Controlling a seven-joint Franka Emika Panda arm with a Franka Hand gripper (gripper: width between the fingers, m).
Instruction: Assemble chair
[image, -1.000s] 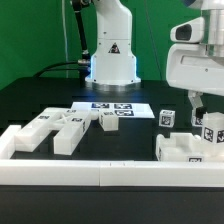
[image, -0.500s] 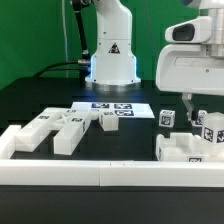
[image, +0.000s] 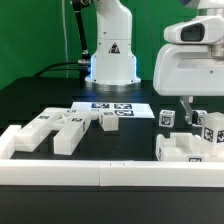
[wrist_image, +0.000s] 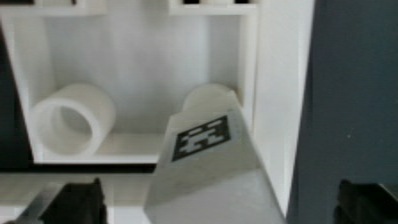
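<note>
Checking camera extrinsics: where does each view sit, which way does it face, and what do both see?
Exterior view: off the arm, low behind the border rail, facing across the black table to the arm base; wrist housing and fingers show at the exterior view's right.
Wrist view: on the wrist, looking down between the open fingers at a recessed white chair part and a tagged piece.
Shared: the fingers and, probably, the chair parts beneath them.
</note>
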